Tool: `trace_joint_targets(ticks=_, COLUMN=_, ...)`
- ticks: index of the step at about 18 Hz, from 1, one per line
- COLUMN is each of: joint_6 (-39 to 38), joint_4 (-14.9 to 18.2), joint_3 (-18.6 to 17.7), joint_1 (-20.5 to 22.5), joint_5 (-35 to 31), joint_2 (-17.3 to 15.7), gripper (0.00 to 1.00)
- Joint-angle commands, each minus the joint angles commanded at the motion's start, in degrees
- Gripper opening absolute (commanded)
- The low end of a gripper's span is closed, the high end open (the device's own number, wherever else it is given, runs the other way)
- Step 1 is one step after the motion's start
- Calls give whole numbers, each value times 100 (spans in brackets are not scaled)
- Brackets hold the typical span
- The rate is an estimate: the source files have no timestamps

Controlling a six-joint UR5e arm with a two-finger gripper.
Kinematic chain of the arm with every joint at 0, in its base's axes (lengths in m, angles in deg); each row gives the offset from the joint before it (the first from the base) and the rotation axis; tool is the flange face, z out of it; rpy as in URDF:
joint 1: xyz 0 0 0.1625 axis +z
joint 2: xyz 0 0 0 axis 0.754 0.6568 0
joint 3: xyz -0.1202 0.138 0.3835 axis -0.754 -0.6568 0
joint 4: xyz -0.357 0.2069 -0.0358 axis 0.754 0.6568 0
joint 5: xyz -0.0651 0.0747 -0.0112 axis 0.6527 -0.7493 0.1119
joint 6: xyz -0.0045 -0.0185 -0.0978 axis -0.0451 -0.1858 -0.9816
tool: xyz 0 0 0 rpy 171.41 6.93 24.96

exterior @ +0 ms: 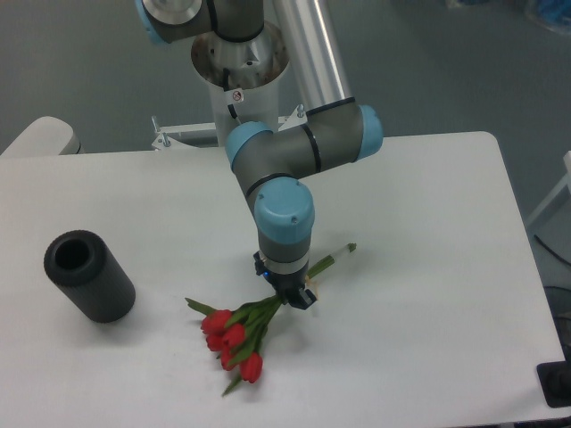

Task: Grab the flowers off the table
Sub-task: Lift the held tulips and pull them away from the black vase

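one view only, from a fixed camera looking down at the white counter [428, 267]. the arm is reaching down from its base at the back edge, with the blue-capped wrist pointing straight down over the middle of the counter. the claw [292, 293] is sitting at the bottom of that wrist, small and dark, and it is closing around the stems of the flowers [241, 334] at about the point where the pale band is tying them. the fingers are looking drawn tight together on the stems, with no gap showing between them, so the claw is clamping the bunch rather than hanging apart over it.

the flowers are lying at a slant: the red heads are pointing toward the lower left, clustering near the front of the counter, while the cut stem ends are sticking out to the upper right of the claw. a long green leaf is trailing out to the left of the heads. whether the heads are touching the counter or lifting just off it is hard to tell.

well apart to the left, a black cylinder [89, 275] is standing upright on the counter, its open end facing up toward the camera.
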Motion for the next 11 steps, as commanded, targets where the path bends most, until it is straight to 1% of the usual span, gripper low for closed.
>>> trace_joint_targets(ticks=1, joint_6=0, joint_4=184, joint_3=175, joint_1=0, joint_5=0, joint_2=35, gripper=11)
trace_joint_targets(ticks=3, joint_6=0, joint_4=675, joint_3=579, joint_1=79, joint_5=9, joint_2=158, gripper=11)
trace_joint_targets(ticks=5, joint_6=0, joint_4=1028, joint_3=975, joint_1=88, joint_5=26, joint_2=316, gripper=11)
trace_joint_targets(ticks=7, joint_6=0, joint_4=1117, joint_3=1240, joint_1=193, joint_5=123, joint_2=439, gripper=11)
trace_joint_targets(ticks=11, joint_6=18, joint_4=1117, joint_3=1486, joint_1=334, joint_5=272, joint_2=606, gripper=11)
